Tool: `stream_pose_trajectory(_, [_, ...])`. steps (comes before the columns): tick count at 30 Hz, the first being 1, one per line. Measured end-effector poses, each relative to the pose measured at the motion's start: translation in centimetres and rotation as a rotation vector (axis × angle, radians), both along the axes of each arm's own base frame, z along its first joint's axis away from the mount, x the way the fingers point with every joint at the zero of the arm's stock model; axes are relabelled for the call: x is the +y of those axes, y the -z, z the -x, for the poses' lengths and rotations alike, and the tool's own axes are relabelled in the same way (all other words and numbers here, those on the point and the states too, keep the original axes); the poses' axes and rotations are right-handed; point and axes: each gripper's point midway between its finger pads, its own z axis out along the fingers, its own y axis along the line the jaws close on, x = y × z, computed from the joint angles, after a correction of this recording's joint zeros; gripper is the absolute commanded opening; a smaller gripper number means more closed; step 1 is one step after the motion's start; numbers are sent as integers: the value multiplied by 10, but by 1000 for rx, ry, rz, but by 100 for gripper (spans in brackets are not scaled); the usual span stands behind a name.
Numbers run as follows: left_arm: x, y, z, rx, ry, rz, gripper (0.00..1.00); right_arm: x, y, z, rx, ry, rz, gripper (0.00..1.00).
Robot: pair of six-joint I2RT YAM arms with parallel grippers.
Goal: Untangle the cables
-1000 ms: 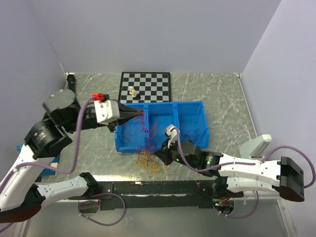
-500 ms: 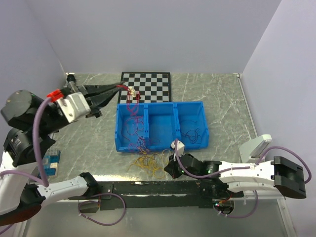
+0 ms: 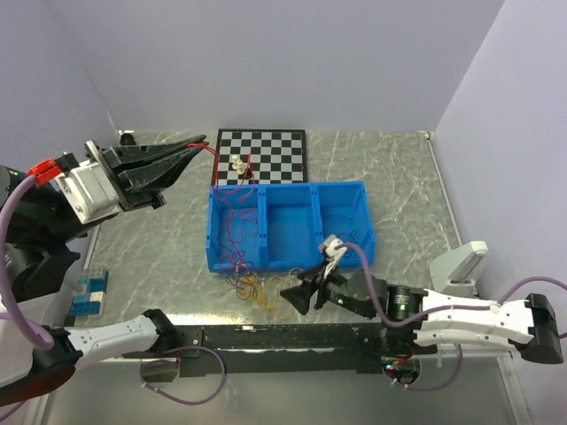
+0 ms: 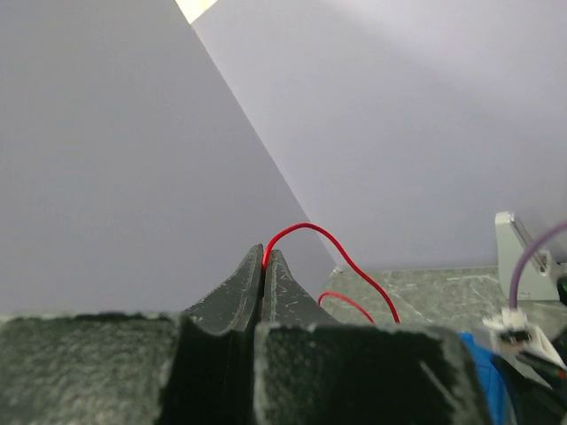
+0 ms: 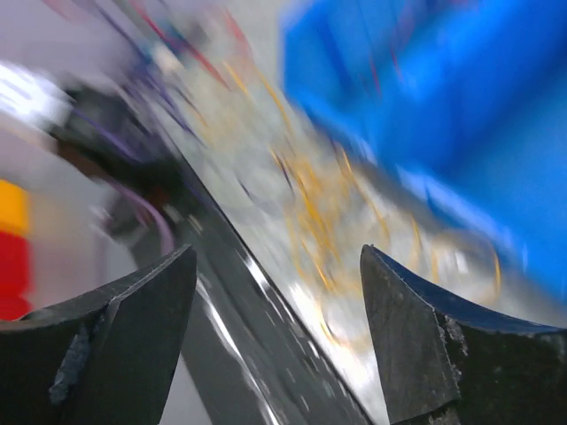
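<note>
2 pincers and 1 bunch of cables between them. At far left, left pincer (image 3: 202, 142) high above the counter (image 3: 159, 257), jaws pressed fully together on 1 red strand (image 3: 215, 165), pinched right at the tips. Held so high most probably to put tension on this strand and draw it free of the others.

From the tips, red strand arching out and then dropping into the left compartment of the blue bin (image 3: 337, 187). Inside this compartment, more cables (image 3: 235, 232): hair-thin loops in red-magenta and dark colours, crossing each other many times. Some reaching over the front wall, as far as can be told.

In front of the bin, flat on the counter, the orange-yellow loops (image 3: 264, 299), mixed with a few dark ones, loose and curly.

Just right of this heap, right pincer (image 3: 291, 299) low over the counter, jaws wide apart, holding nothing, pointed toward the heap. Placed there, by my judgement, for pinning down or taking a 2nd strand while the left side pulls. Right wrist view much blurred; only yellow loops recognisable between the 2 fingers.
</note>
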Motion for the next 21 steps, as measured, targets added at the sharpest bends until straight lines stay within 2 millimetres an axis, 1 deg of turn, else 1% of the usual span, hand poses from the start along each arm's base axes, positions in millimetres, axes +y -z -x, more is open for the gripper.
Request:
stream_pose_trajectory(2, [-3,5,0,11,9,-13,2,7,-32,-4,-59,-7,-63,84])
stream_pose_trajectory(4, [-6,9,-1,19,19,-23,2,14,-56,-7,-111,-14,-106,85])
stream_pose_trajectory(8, [-9,12,-1,27,32,-33,1,36,-76,-12,-181,-41,-114,84])
stream_pose_trajectory(9, [-9,13,0,27,34,-33,1,42,-79,-12,-194,-54,-111,84])
stream_pose_trajectory(11, [-9,13,0,26,39,-35,1,55,-71,-13,-209,-84,-72,83])
stream_pose_trajectory(13, [-10,13,1,24,44,-36,1,62,-64,-15,-218,-99,-40,82])
stream_pose_trajectory(15, [-10,13,2,28,48,-35,1,70,-61,-17,-227,-112,-16,78])
stream_pose_trajectory(18, [-11,13,3,34,56,-33,1,79,-64,-26,-237,-107,-6,69])
stream_pose_trajectory(21, [-11,13,4,37,63,-33,1,84,-66,-33,-243,-105,-13,56])
